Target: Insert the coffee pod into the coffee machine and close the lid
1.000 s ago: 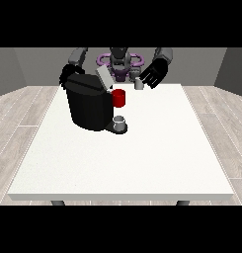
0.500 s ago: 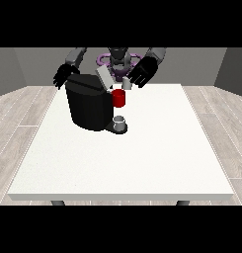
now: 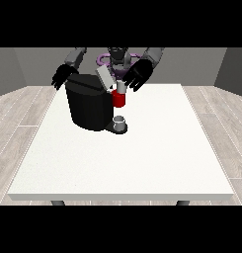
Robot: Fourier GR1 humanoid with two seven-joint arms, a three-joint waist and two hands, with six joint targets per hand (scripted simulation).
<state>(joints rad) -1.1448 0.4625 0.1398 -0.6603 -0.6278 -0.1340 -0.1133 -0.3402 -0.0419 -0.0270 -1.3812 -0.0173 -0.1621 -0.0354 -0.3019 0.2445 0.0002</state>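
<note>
Grey walls and pale plank flooring surround a large white bench (image 3: 142,163). At the view's right, a black robot hand (image 3: 138,75) holds the white coffee pod at its fingertips, just above and at about 1 o'clock from the red pod (image 3: 119,97) holder. The pod is not yet seated in the black rounded coffee machine (image 3: 89,105), whose grey lid (image 3: 104,77) is tilted up and open at 11 o'clock from the pod. Below the pod, at 6 o'clock, a small grey cup (image 3: 119,122) rests on the machine's base. At the view's left, the other black robot hand (image 3: 63,76) hovers with fingers relaxed beside the machine's upper corner.
</note>
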